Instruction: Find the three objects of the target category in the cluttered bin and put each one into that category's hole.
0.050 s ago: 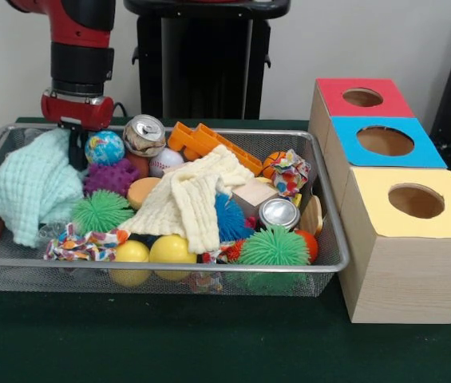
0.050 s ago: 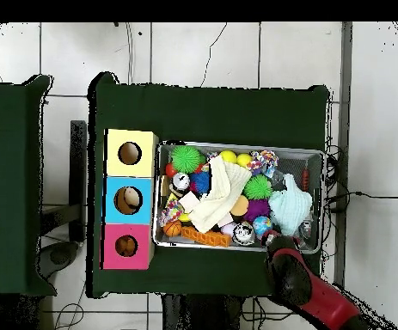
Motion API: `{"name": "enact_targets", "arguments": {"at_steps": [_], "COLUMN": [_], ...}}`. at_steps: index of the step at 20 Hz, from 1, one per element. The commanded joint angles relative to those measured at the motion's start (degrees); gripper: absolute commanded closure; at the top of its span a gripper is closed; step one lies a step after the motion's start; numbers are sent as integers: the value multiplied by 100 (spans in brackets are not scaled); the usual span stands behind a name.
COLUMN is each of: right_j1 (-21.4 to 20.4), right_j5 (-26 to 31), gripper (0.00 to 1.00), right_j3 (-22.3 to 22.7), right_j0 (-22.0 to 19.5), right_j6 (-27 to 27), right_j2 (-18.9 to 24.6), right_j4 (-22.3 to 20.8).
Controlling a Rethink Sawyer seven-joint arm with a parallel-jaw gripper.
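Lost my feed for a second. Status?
Gripper low at bin corner beside mint cloth, fingers unclear. Nothing held visibly. Cloths cover much of the clutter.

Dark green cloth-covered surface (image 1: pixel 209 343). A silver wire-mesh bin (image 1: pixel 169 275) rests directly on it. Just beside the bin: a row of three wooden boxes (image 1: pixel 405 263), tops red, blue, yellow.

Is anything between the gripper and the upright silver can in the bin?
Yes. Between the gripper and the silver can lie a purple spiky ball and the cream cloth.
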Motion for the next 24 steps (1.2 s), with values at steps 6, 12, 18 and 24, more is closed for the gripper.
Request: {"name": "enact_targets", "arguments": {"at_steps": [6,12,18,24], "right_j1": [428,469,513,321], "right_j5": [1354,1222,1341,732], "gripper": [100,100,100,100], "right_j3": [1074,1124,904,660], "right_j0": [165,221,324,704], "right_j6": [1178,1186,979,976], "right_j2": [15,60,-18,-170], "right_j4": [324,451,509,408]}}
